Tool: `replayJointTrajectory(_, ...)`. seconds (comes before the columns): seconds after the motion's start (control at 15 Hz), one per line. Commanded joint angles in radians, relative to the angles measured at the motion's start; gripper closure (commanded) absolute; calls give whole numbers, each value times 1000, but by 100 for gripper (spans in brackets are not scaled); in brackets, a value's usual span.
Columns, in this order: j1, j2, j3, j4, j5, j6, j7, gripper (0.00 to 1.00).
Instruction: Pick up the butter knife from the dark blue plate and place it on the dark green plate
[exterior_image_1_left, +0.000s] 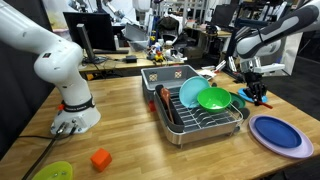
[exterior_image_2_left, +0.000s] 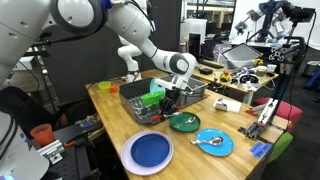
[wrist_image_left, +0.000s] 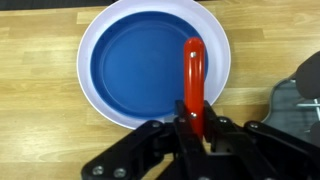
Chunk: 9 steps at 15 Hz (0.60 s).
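Low centre of wrist view: end effector (wrist_image_left: 195, 125) clamps butter knife (wrist_image_left: 192, 75), axis vertical; dark green plate (exterior_image_1_left: 213, 98) lies near the centre in an exterior view.

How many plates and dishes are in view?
7: the dark blue plate and the lavender plate under it on the table, a light blue plate with a spoon, the dark green plate by the dish rack, a teal dish and a bright green bowl in it, a yellow-green plate at the table edge. The rack may hide others.

Glossy plastic butter knife (wrist_image_left: 192, 75), smooth plastic dark blue plate (wrist_image_left: 130, 60), matt wooden table (wrist_image_left: 40, 95).
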<state>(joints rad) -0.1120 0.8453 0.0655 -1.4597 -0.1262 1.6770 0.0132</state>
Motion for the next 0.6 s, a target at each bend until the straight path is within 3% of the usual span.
replayJointTrajectory(0.0,29,1,-37,4,25,0,-16,82)
replayJointTrajectory(0.2,29,1,-37,4,25,0,-16,82)
replayJointTrajectory(0.27,29,1,-37,4,25,0,-16,96)
replayJointTrajectory(0.53,32,30,-35,42,20,-28,-32,96)
